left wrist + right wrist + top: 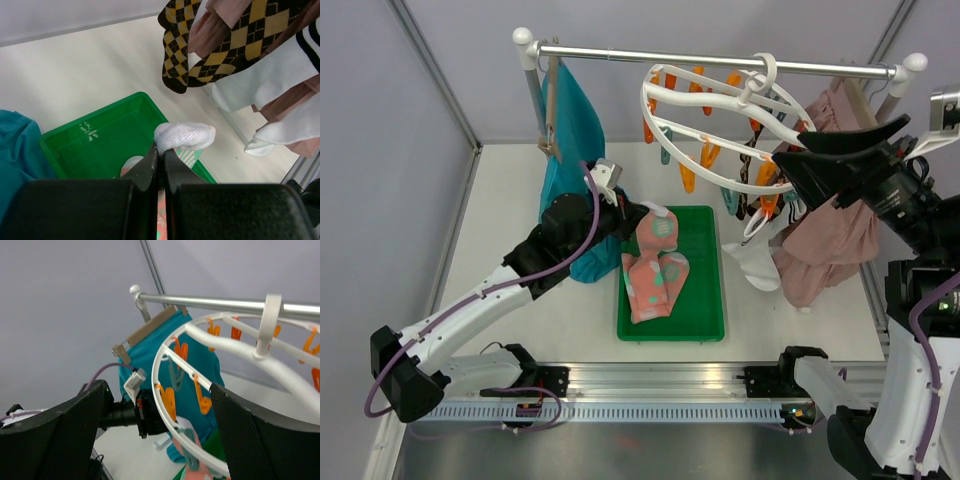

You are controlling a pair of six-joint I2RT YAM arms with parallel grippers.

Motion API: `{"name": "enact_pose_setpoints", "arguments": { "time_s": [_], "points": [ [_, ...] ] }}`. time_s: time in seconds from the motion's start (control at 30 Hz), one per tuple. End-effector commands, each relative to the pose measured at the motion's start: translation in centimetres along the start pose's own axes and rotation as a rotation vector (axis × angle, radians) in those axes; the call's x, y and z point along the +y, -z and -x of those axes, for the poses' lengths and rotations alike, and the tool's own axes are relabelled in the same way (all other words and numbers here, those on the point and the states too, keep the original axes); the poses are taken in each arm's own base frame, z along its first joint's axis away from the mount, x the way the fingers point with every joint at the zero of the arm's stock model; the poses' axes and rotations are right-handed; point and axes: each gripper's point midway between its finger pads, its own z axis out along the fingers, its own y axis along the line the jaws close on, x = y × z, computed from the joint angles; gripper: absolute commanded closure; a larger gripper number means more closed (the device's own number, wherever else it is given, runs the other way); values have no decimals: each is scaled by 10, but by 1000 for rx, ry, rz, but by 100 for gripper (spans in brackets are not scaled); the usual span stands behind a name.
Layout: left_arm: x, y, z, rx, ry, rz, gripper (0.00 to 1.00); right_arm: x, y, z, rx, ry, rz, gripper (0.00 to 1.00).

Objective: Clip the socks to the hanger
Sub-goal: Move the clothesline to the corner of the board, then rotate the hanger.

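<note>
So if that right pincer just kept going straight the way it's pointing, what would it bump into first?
Most likely the round white hanger: its rim and orange clips lie straight ahead of the open right pincer, in line with the gap between its fingers. Exact depth is unclear.

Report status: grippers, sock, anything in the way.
Left gripper shut on pink sock, above green tray. Right gripper open, facing hanger. Another pink sock lies in tray. No obstruction seen between sock and hanger.
</note>
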Motion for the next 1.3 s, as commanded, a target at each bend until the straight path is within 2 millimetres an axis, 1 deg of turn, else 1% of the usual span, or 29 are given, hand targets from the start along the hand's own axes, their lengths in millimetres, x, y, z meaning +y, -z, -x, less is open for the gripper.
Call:
{"name": "enact_pose_setpoints", "arguments": {
  "time_s": [0.0, 0.13, 0.3, 0.33, 0.37, 0.4, 0.43, 0.47, 0.5, 0.57, 0.6, 0.7, 0.73, 0.77, 0.8, 0.83, 0.87, 0.9, 0.93, 0.97, 1.0, 1.03, 1.07, 1.1, 1.13, 1.17, 1.2, 1.23, 1.27],
  "points": [
    [-6, -1, 23, -49, -9, -9, 98, 21, -12, 35, -55, 19, 94, 7],
    [-4, -2, 23, -49, -12, 1, 98, 19, -29, 52, -75, -22, 140, 7],
    [-3, -3, 24, -51, -18, 8, 98, 1, -57, 61, -76, -28, 148, 7],
    [-3, -4, 24, -47, -22, 10, 98, -7, -64, 59, -66, -56, 100, 7],
    [-2, -3, 25, -48, -22, 13, 98, -11, -85, 46, -20, -41, 120, 7],
    [-3, -4, 24, -46, -26, 12, 98, 9, -87, 62, -52, 3, 151, 6],
    [-2, -3, 25, -49, -28, 16, 98, 6, -96, 55, -30, -27, 111, 6],
    [-2, -3, 26, -51, -31, 18, 98, 10, -122, 36, 27, -35, 149, 6],
    [-1, -2, 26, -52, -34, 21, 98, 29, -120, 50, -9, -8, 185, 6],
    [1, -1, 26, -52, -40, 32, 98, 40, -139, 29, 34, -36, 198, 6],
    [4, -1, 27, -56, -46, 44, 98, 39, -147, 14, 62, -19, 190, 6],
    [7, 2, 27, -59, -55, 61, 98, 45, -158, -22, 117, 28, 134, 7],
    [8, 3, 26, -60, -56, 64, 98, 51, -157, -28, 122, 39, 130, 7],
    [10, 3, 26, -58, -59, 71, 98, 69, -146, -25, 101, 46, 140, 7],
    [11, 5, 25, -58, -61, 76, 98, 70, -146, -38, 116, 64, 128, 7],
    [11, 5, 25, -60, -62, 77, 98, 79, -141, -40, 112, 63, 139, 7],
    [11, 5, 25, -60, -61, 77, 98, 98, -126, -39, 106, 52, 186, 7],
    [11, 5, 24, -58, -61, 76, 98, 93, -130, -61, 143, 66, 152, 8],
    [12, 4, 23, -56, -63, 77, 98, 108, -125, -75, 172, 64, 178, 9],
    [12, 4, 22, -54, -61, 77, 98, 98, -129, -98, 208, 87, 103, 10],
    [12, 3, 22, -57, -61, 79, 98, 100, -127, -110, 227, 110, 83, 11],
    [13, 3, 22, -56, -63, 81, 98, 116, -119, -123, 249, 136, 98, 11],
    [13, 3, 21, -54, -63, 84, 98, 117, -115, -137, 273, 161, 77, 12],
    [15, 4, 21, -56, -63, 91, 98, 111, -113, -135, 245, 174, 8, 12],
    [15, 4, 21, -55, -63, 93, 98, 127, -99, -133, 235, 170, 46, 12],
    [17, 3, 19, -52, -63, 99, 98, 129, -95, -148, 252, 179, 40, 14],
    [17, 3, 19, -56, -62, 102, 98, 122, -95, -143, 213, 172, -29, 18],
    [18, 1, 18, -52, -62, 105, 98, 128, -87, -146, 210, 167, -33, 20],
    [18, 1, 17, -51, -61, 105, 98, 119, -84, -163, 223, 209, -96, 25]
  ]
}}
